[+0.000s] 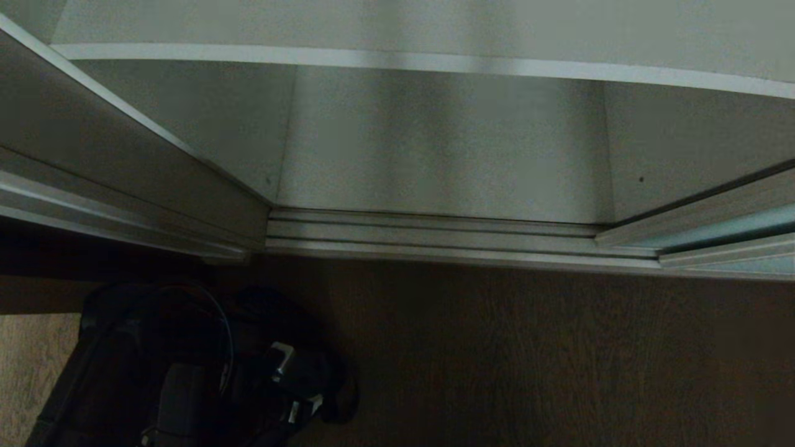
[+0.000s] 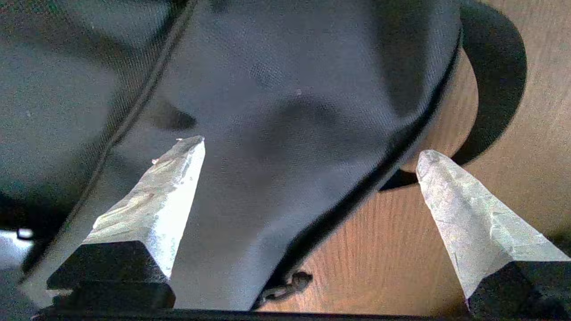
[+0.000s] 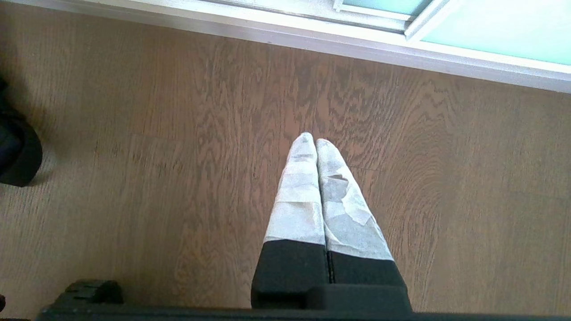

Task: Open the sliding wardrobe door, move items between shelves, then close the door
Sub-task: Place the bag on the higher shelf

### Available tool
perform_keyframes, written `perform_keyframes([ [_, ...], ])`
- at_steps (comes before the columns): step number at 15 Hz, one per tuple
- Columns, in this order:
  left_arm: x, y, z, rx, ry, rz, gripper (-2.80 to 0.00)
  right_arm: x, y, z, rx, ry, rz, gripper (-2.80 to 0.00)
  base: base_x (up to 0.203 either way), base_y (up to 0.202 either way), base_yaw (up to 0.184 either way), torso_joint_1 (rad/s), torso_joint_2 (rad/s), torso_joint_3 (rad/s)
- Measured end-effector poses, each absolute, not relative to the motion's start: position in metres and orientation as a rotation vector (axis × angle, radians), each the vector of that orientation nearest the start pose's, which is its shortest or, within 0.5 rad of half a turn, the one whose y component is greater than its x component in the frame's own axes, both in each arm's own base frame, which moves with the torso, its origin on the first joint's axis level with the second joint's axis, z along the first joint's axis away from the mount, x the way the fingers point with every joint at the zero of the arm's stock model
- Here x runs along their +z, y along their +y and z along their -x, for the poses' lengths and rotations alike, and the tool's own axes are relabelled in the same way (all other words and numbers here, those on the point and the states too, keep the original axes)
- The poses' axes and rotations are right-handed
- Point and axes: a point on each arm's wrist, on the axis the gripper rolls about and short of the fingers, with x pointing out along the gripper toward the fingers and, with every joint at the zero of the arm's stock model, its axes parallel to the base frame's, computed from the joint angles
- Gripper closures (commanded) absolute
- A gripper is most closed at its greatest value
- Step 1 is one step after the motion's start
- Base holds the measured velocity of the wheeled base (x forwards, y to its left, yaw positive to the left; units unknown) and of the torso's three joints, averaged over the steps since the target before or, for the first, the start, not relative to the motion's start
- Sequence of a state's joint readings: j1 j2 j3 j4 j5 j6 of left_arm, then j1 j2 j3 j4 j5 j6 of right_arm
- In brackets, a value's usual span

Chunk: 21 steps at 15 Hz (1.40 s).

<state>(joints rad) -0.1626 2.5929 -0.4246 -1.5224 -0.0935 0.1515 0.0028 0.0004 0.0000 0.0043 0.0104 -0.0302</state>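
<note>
Wood-grain floor [image 1: 528, 354] in front of an open wardrobe, with a ridged silver floor track [image 1: 435, 233] along the threshold. Sliding wardrobe door [image 1: 733, 226] standing off to the right, only a strip of its blue-green glass showing. One shelf [image 1: 397, 59] spanning the top of the head view, pale front edge toward the robot.

Dark fabric bag [image 1: 124, 347] slumped on the floor at lower left, outside the wardrobe. Left end effector [image 2: 311, 147] poised just above it, fingers spread wide, one over the cloth and one over bare wood beyond the bag's piped edge. Right end effector [image 3: 314, 140] parked over bare floor near the track, fingers pressed together, nothing between them.

Likely step: taking hold of the bag. Best done by lowering until both fingers straddle a firm fold or the piped rim, not flat cloth. Close fully before lifting. Expect limp fabric to sag and swing, so lift slowly and keep well above the track on the way in.
</note>
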Motion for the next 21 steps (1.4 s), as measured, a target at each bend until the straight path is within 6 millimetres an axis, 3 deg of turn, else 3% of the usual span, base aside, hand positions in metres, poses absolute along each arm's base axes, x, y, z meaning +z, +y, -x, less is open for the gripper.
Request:
perform_keyframes([
  [4,-0.09,-0.05,-0.312,-0.275,0.574,-0.166,-2.8,0.075,0.0,0.023,0.013,0.004,0.03,0.0,0.0,0.0,0.0,0.0,0.0,0.0],
  [8,-0.071,-0.038,-0.326,-0.246,0.484,-0.221,-2.8,0.075,0.0,0.023,0.013,0.005,0.03,0.0,0.0,0.0,0.0,0.0,0.0,0.0],
  [13,-0.067,-0.02,-0.336,-0.277,0.428,-0.343,-2.8,0.075,0.0,0.023,0.013,0.005,0.03,0.0,0.0,0.0,0.0,0.0,0.0,0.0],
  [17,-0.073,-0.019,-0.329,-0.375,0.445,-0.396,-2.8,0.075,0.0,0.023,0.013,0.004,0.03,0.0,0.0,0.0,0.0,0.0,0.0,0.0],
  [21,-0.078,-0.03,-0.308,-0.461,0.498,-0.383,-2.8,0.075,0.0,0.023,0.014,0.004,0.03,0.0,0.0,0.0,0.0,0.0,0.0,0.0],
])
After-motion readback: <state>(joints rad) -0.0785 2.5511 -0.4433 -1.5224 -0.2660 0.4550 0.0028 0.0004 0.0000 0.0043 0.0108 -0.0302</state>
